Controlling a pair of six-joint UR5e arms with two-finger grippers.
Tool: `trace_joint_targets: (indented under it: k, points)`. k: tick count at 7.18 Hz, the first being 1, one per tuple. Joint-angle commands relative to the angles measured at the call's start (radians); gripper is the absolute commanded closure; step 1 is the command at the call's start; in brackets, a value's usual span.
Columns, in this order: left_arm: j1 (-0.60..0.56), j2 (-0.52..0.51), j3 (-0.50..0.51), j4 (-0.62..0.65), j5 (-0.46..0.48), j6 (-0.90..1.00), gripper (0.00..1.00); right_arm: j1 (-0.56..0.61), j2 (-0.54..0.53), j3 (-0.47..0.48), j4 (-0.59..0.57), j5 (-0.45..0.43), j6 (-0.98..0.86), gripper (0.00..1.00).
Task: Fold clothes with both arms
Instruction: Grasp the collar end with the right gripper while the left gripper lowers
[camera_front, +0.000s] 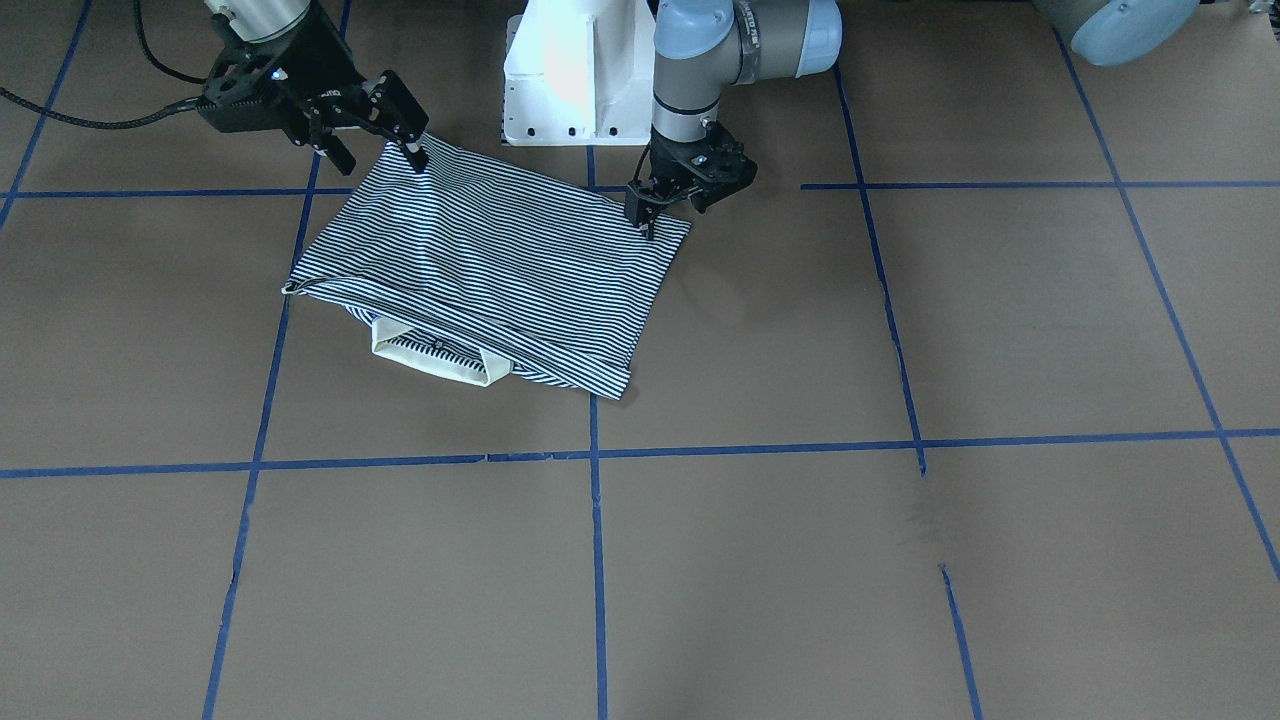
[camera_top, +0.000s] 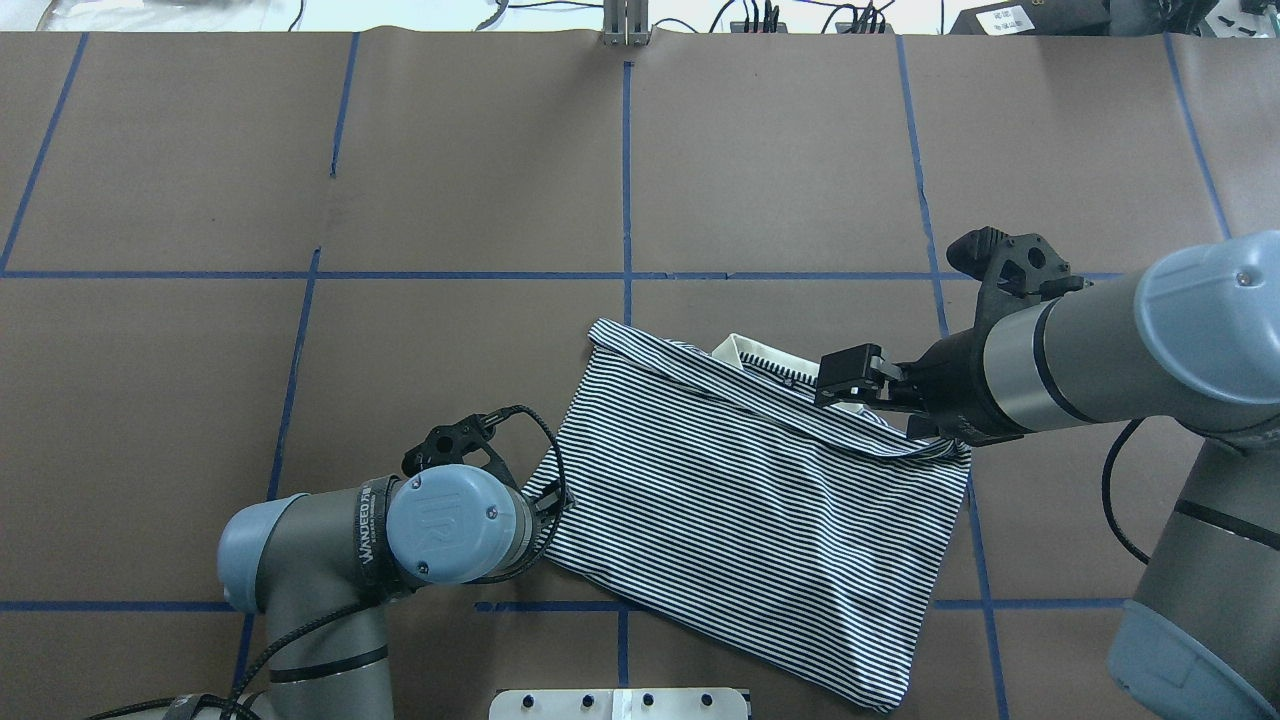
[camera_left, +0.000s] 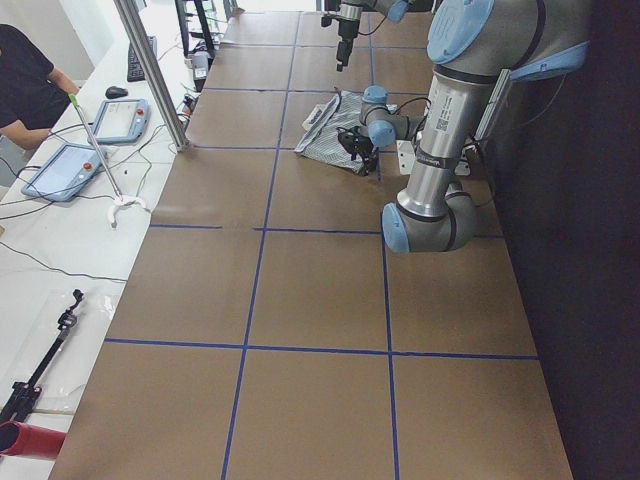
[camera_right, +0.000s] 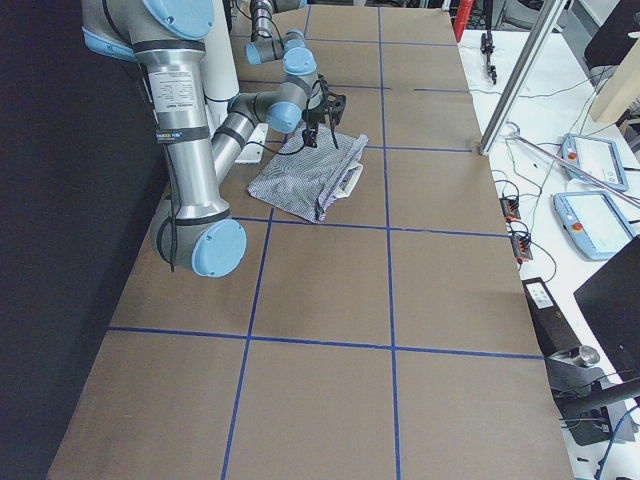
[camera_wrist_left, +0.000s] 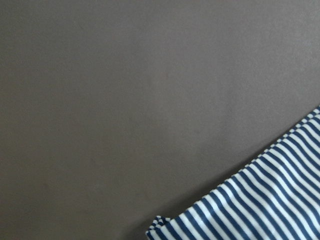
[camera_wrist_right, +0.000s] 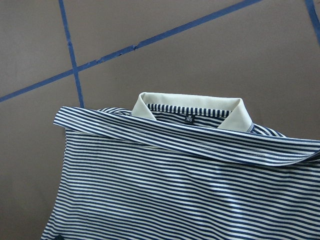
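Note:
The striped polo shirt (camera_front: 480, 270) lies folded into a flat rectangle on the brown table, near the robot's base. Its cream collar (camera_front: 435, 360) sticks out from under the far folded edge. My right gripper (camera_front: 382, 158) is open, held high above the shirt. In the overhead view it (camera_top: 850, 378) hovers by the collar (camera_top: 745, 352). My left gripper (camera_front: 665, 212) looks open, fingers pointing down at the near corner on its side. The left wrist view shows that corner (camera_wrist_left: 260, 210) lying flat. The right wrist view shows shirt (camera_wrist_right: 175, 190) and collar (camera_wrist_right: 190, 107).
The white pedestal base (camera_front: 570, 80) stands just behind the shirt. Blue tape lines (camera_front: 598, 455) divide the brown table into squares. An operators' desk with tablets (camera_left: 100, 120), a person (camera_left: 25, 80) and a metal pole (camera_left: 150, 70) are beyond the far edge.

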Motion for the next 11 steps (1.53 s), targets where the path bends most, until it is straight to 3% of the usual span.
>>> trace_joint_targets:
  k: [1, 2, 5, 8, 9, 11]
  points:
    - [0.001, -0.001, -0.001, 0.000, 0.015, -0.001, 0.80, 0.005, 0.000, 0.000, 0.001, 0.004, -0.001, 0.00]
    - [0.002, 0.000, 0.001, 0.000, 0.016, 0.005, 1.00, 0.014, 0.000, 0.000, 0.001, 0.010, -0.001, 0.00]
    - [-0.005, -0.004, -0.015, 0.000, 0.013, 0.039, 1.00, 0.017, -0.003, 0.000, 0.000, 0.012, 0.001, 0.00]
    - [-0.146, -0.010, 0.003, -0.006, 0.013, 0.189, 1.00, 0.019, -0.005, 0.000, 0.001, 0.007, 0.001, 0.00]
    - [-0.209, -0.012, 0.040, -0.046, 0.013, 0.232, 1.00, 0.019, -0.003, 0.000, 0.001, 0.004, 0.001, 0.00]
    - [-0.290, -0.100, 0.224, -0.144, 0.015, 0.251, 1.00, 0.019, -0.005, -0.002, 0.001, -0.001, 0.001, 0.00]
